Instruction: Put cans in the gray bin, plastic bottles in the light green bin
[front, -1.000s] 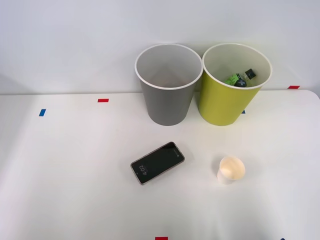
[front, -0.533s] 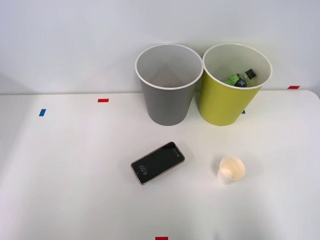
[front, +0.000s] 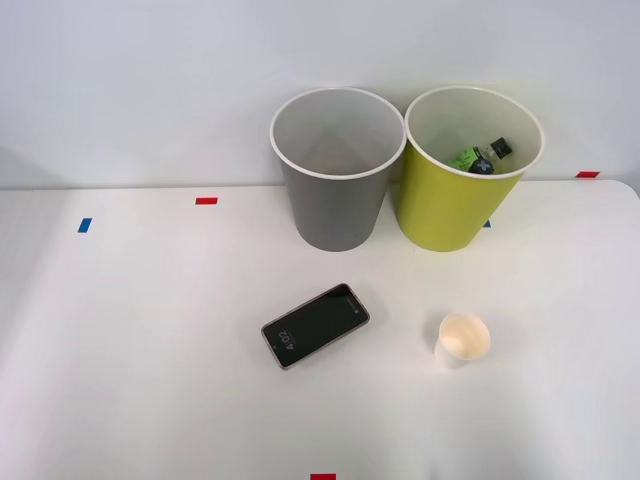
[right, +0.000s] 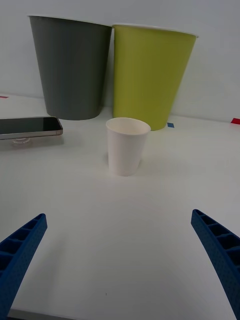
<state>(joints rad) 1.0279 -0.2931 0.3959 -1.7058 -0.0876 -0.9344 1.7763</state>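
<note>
While the white bench (front: 130, 340) carries everything, each thing below is placed against the gray bin.

Blue tape mark (front: 84, 225): on the bench, far to the left of the gray bin.
Red tape mark (front: 206, 201): on the bench, left of the gray bin and nearer to it.
Phone (front: 315, 325): lying flat in front of the gray bin, screen up and lit, set at a slant.
Gray bin (front: 337, 190): upright at the back of the bench, near the wall, its pale inside bare.
Light green bin (front: 450, 205): upright just right of the gray bin, rims nearly touching.
Plastic bottles (front: 478, 157): inside the light green bin, a green one with a cross-marked cap and a black-capped one beside it.
Paper cup (front: 462, 340): upright, in front and to the right of the gray bin, well apart.
Right gripper (right: 120, 265): low over the bench, blue fingers (right: 20, 247) spread wide, holding nothing, facing the cup with the light green bin behind.
</note>
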